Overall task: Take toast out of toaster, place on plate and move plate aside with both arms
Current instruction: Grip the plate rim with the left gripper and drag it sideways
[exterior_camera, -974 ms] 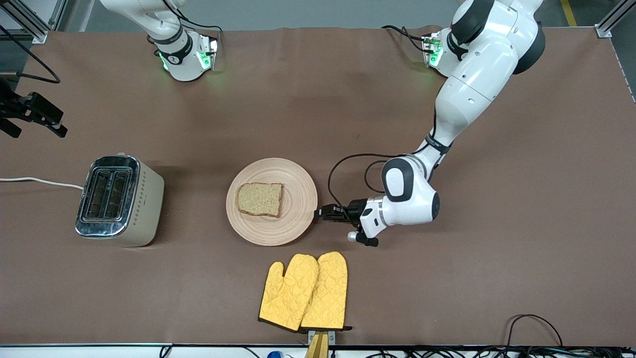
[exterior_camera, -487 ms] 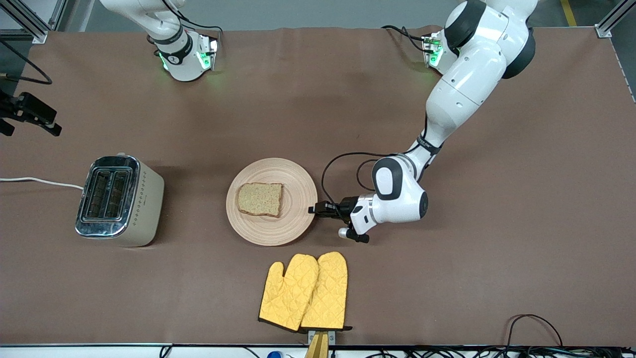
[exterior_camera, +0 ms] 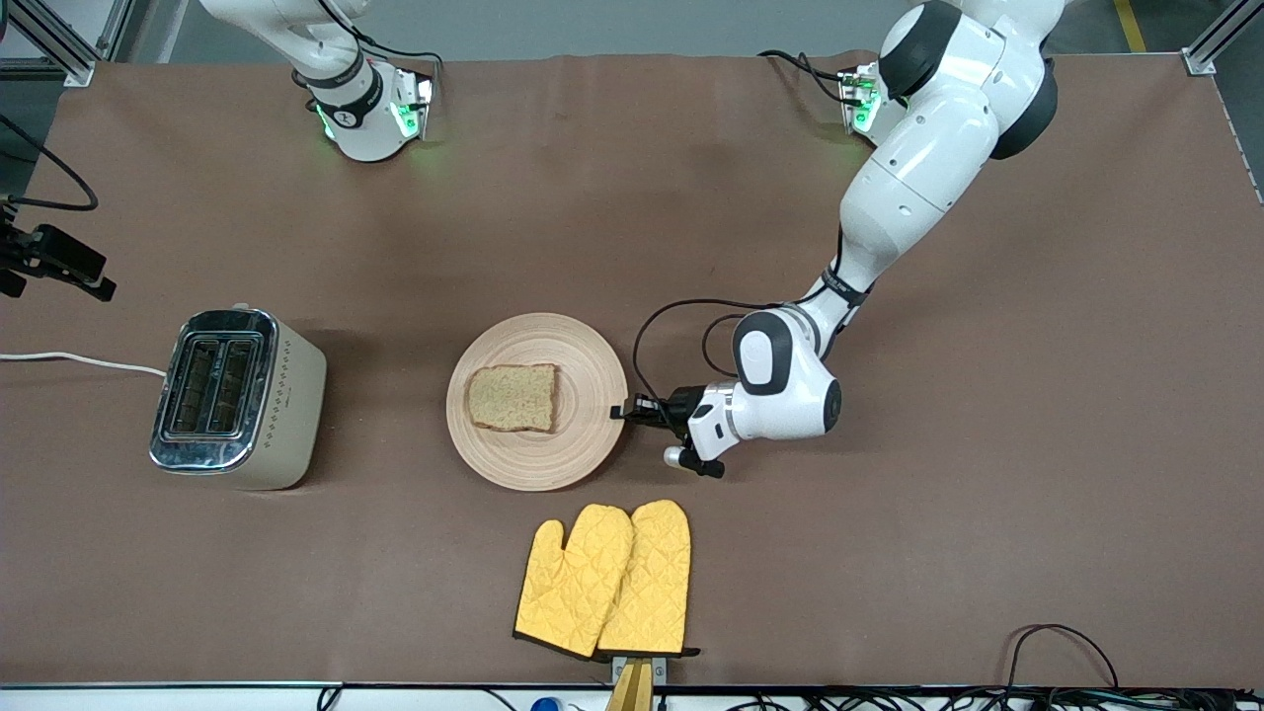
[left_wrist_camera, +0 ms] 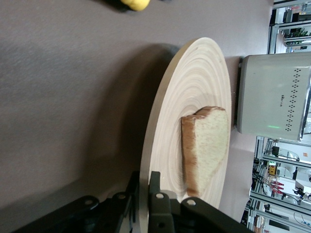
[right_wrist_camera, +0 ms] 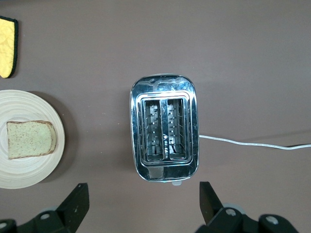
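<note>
The toast (exterior_camera: 512, 397) lies flat on the round wooden plate (exterior_camera: 538, 464) in the middle of the table. My left gripper (exterior_camera: 620, 412) is low at the plate's edge toward the left arm's end. In the left wrist view its fingers (left_wrist_camera: 144, 177) are shut on the plate's rim (left_wrist_camera: 194, 87), one above and one below, with the toast (left_wrist_camera: 209, 145) just past them. My right gripper (exterior_camera: 54, 281) hangs high at the right arm's end of the table. In the right wrist view it (right_wrist_camera: 143, 191) is open and empty above the table beside the toaster (right_wrist_camera: 164, 128). That view also shows the plate (right_wrist_camera: 29, 170) and toast (right_wrist_camera: 30, 139).
The silver toaster (exterior_camera: 237, 395) stands beside the plate toward the right arm's end, both slots empty, its white cord (exterior_camera: 79, 357) running off the table. Two yellow oven mitts (exterior_camera: 607, 578) lie nearer the front camera than the plate, by the table edge.
My left gripper has moved in onto the plate's rim, and the plate with the toast has shifted slightly toward the right arm's end. My right gripper has drifted a little.
</note>
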